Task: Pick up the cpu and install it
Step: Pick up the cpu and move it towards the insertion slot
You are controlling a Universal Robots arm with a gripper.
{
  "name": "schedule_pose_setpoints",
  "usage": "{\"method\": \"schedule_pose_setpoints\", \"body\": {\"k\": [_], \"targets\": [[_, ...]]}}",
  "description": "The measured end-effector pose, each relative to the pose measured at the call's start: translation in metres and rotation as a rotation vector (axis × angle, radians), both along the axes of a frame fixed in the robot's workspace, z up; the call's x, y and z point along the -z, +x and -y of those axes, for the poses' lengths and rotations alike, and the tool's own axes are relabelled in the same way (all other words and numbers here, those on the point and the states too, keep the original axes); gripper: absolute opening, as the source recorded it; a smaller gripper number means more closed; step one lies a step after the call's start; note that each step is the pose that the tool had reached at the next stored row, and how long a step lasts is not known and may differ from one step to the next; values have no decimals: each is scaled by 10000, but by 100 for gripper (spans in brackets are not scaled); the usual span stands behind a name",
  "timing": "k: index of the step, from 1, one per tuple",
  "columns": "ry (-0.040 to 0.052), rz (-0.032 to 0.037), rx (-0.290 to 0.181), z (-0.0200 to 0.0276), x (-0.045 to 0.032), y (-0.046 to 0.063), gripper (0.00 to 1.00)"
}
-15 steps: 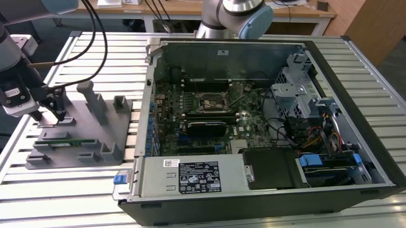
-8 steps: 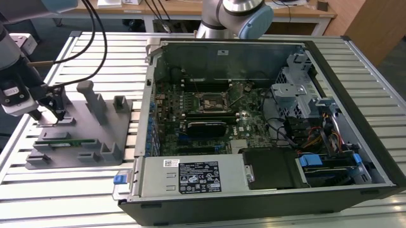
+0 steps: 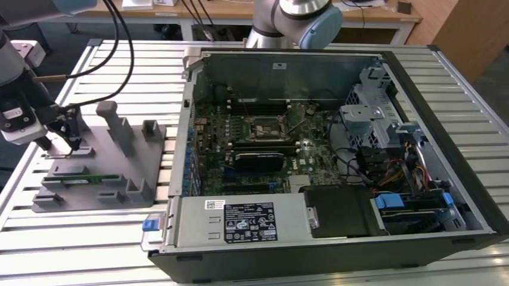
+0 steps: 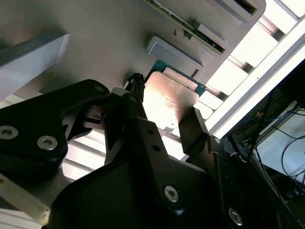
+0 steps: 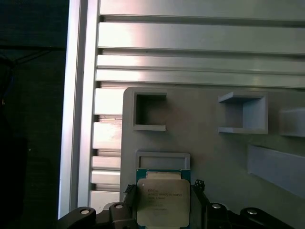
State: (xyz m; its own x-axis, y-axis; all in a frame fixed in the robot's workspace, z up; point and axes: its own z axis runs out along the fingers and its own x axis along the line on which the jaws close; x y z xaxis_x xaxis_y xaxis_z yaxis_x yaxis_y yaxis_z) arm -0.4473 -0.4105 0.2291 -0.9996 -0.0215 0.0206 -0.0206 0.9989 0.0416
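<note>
Step in hand: the pick-up. The gripper (image 3: 62, 142) is above the grey holder tray (image 3: 119, 161) at the exterior view's left, well apart from the open computer case (image 3: 334, 65).

In both wrist views the cpu (image 5: 163, 202) is held above the tray, shiny top up, just beside a shallow framed recess (image 5: 163, 160). The black fingers (image 5: 198, 188) sit against two opposite edges of the chip, so I judge the tool clenched on the cpu, not released. The chip looks level and already lifted off the tray.

Install not begun: the socket (image 3: 263, 126) on the board inside the case shows bare. A green memory stick (image 3: 83, 179) lies in another slot of the tray, untouched.

Next move calls for, as I judge it: a further straight vertical lift with the chip kept level, a firm even hold on the thin edges, and clearance from the upright posts (image 3: 119, 128) on the tray and the case wall during the carry. Slip or tilt in the grasp is the main risk.
</note>
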Motion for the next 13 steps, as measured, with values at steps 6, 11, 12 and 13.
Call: {"method": "schedule_pose_setpoints", "body": {"k": [6,11,12,13], "targets": [[-1,-2,0,0,-23,0,53],[-1,-2,0,0,-44,0,53],[-1,-2,0,0,-49,0,53],[-1,-1,0,0,-55,0,53]]}}
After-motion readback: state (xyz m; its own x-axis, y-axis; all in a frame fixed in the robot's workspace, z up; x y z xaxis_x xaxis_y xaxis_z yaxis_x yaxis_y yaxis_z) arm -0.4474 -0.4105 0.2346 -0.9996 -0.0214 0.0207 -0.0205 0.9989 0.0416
